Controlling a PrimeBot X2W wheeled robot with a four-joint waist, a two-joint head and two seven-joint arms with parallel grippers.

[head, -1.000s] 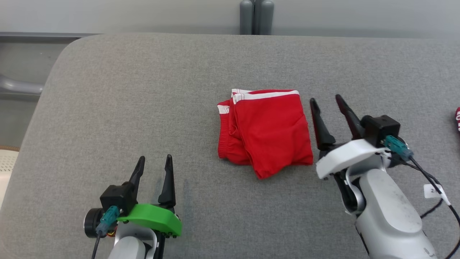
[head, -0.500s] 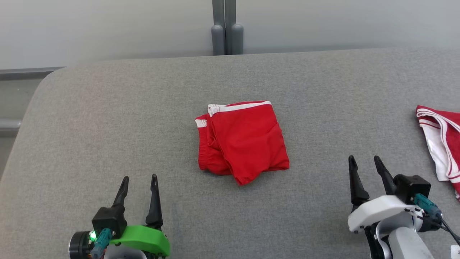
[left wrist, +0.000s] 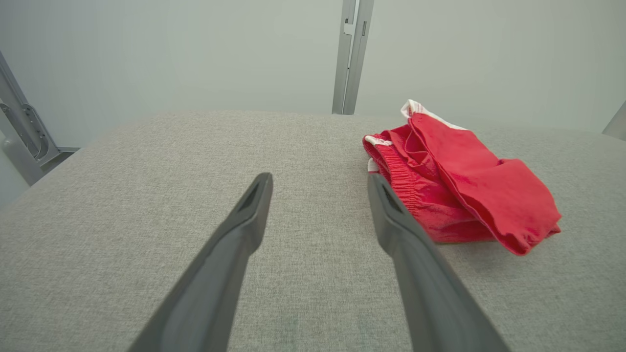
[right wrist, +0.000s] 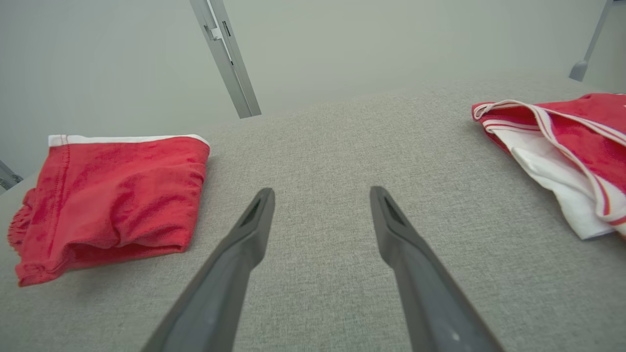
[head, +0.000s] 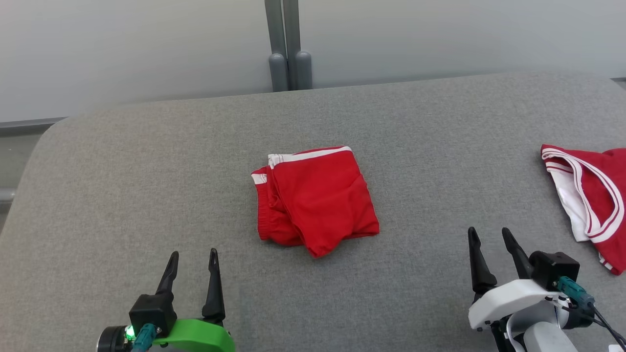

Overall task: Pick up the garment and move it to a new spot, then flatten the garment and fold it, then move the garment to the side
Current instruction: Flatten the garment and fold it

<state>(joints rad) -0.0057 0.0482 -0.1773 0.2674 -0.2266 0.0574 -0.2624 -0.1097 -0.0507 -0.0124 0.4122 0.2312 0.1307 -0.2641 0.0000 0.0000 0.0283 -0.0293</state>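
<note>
Head view: the garment (head: 315, 198), red with a white band, is seen folded at the middle of the grey worktop (head: 146, 171); the left gripper (head: 193, 253) is placed at the lower left, well apart from the garment; its fingers are spread wide and nothing is held; the right gripper (head: 488, 230) is placed at the lower right, fingers likewise spread and empty; a second garment (head: 592, 195), red and white, is laid at the right edge.

Left wrist view: the garment (left wrist: 469, 186) is seen right of the fingers, untouched; bare worktop is shown between them.

Right wrist view: the garment (right wrist: 117, 190) is seen at the left, the second garment (right wrist: 562, 142) at the right; neither is touched.
</note>
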